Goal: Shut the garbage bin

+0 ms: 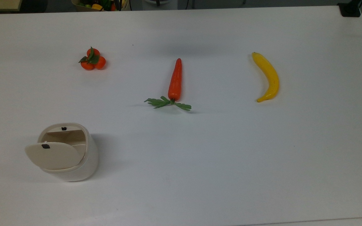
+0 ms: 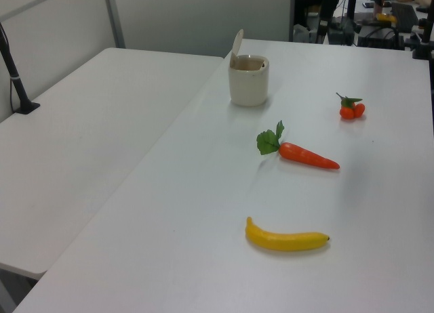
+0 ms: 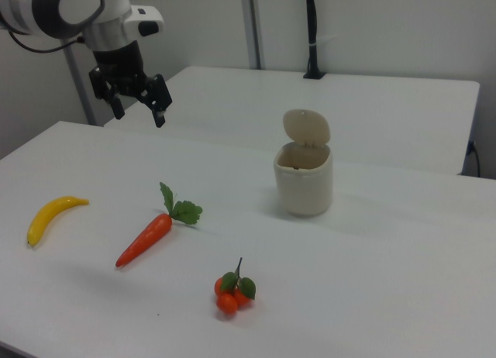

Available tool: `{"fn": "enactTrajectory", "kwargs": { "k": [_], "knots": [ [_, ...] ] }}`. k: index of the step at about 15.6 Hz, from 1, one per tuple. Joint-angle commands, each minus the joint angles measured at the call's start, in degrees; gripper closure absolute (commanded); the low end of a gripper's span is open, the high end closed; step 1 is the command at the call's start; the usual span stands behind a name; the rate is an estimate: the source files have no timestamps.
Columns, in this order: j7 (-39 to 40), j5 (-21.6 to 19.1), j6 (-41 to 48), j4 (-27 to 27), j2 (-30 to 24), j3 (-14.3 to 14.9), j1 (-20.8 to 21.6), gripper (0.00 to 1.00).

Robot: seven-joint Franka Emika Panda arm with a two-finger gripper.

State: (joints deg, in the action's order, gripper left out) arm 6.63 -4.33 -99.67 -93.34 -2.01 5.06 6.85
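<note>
The garbage bin [image 1: 85,163] is a small cream-white tub at the front left of the table in the top view. Its flat beige lid [image 1: 53,155] stands raised, with a small black latch mark on it, and the bin's inside shows. The bin [image 2: 248,82] stands at the far end of the table in the left view. In the right view the bin [image 3: 304,181] is at centre right with its lid [image 3: 306,127] upright. My gripper [image 3: 139,116] hangs high at the right view's upper left, well apart from the bin, open with nothing between its fingers.
An orange carrot [image 1: 175,82] with green leaves lies mid-table, a yellow banana [image 1: 268,77] at the top view's right, and a cluster of small tangerines [image 1: 93,60] at the back left. A second white table [image 2: 74,137] adjoins at the left view's left.
</note>
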Motion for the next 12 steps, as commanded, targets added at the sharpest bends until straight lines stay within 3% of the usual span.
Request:
{"fn": "enactTrajectory", "kwargs": {
  "k": [1, 10, 12],
  "knots": [
    [0.66, 0.29, -1.49, -1.05, -0.54, 0.3, 0.19, 0.0],
    [1.19, 0.11, -1.67, -1.05, -0.45, 0.3, 0.01, 0.0],
    [1.63, 0.11, -2.02, -1.05, -0.45, 0.21, 0.01, 0.15]
  ]
}}
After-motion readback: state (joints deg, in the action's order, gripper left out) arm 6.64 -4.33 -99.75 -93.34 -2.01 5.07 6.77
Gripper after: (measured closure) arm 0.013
